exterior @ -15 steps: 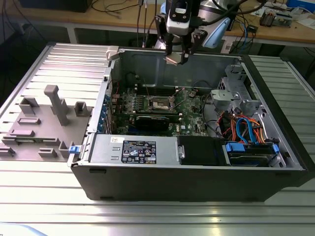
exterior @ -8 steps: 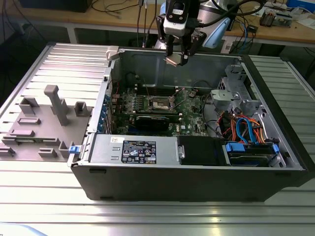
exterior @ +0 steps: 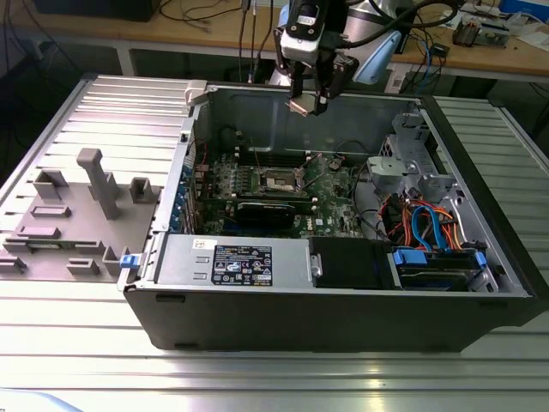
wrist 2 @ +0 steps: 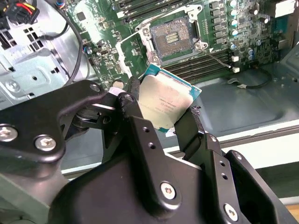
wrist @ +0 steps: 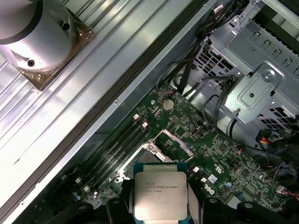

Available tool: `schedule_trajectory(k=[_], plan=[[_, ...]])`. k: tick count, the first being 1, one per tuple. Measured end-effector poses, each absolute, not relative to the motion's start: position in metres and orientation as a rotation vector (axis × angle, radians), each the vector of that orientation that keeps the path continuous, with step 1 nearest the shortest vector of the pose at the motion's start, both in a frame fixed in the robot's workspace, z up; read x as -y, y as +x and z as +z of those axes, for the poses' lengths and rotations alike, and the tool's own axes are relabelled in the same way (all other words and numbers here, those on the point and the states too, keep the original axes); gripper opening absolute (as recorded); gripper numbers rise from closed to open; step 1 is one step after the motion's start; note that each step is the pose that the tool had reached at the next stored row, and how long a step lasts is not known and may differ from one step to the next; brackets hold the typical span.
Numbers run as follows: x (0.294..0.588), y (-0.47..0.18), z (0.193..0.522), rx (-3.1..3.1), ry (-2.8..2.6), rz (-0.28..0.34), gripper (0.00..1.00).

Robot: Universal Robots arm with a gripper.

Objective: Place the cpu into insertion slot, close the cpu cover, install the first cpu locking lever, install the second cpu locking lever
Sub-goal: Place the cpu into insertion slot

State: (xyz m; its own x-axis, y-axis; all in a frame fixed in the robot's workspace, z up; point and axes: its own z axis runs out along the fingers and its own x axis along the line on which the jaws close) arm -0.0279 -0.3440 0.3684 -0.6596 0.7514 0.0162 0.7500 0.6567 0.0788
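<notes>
My gripper (exterior: 307, 101) hangs above the back wall of the open computer case (exterior: 343, 318), shut on the cpu (exterior: 300, 106). In both wrist views the cpu's (wrist 2: 164, 103) dull silver top faces the camera, clamped at two opposite edges between the black fingers (wrist 2: 133, 105). The cpu (wrist: 159, 193) is well above the green board. The insertion slot (wrist 2: 174, 36) lies uncovered, a dark square with a silvery rim, in the middle of the board (exterior: 279, 182). The cpu cover (wrist: 176, 140) stands swung open beside the slot. A thin locking lever (wrist 2: 217, 58) sticks out free next to the slot.
A long black card (exterior: 270, 210) lies in front of the slot, with memory slots (wrist 2: 201, 65) beside it. A metal drive cage (exterior: 412, 159) and coloured cables (exterior: 425, 227) fill the exterior view's right. The power supply (exterior: 232, 262) sits at the front. A grey fixture (exterior: 86, 206) stands outside the case.
</notes>
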Motion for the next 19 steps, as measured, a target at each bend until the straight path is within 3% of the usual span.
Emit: schedule_trajectory(k=[19], plan=[[0.344,-0.0279,0.3682,-2.809,1.357,0.122,0.54]])
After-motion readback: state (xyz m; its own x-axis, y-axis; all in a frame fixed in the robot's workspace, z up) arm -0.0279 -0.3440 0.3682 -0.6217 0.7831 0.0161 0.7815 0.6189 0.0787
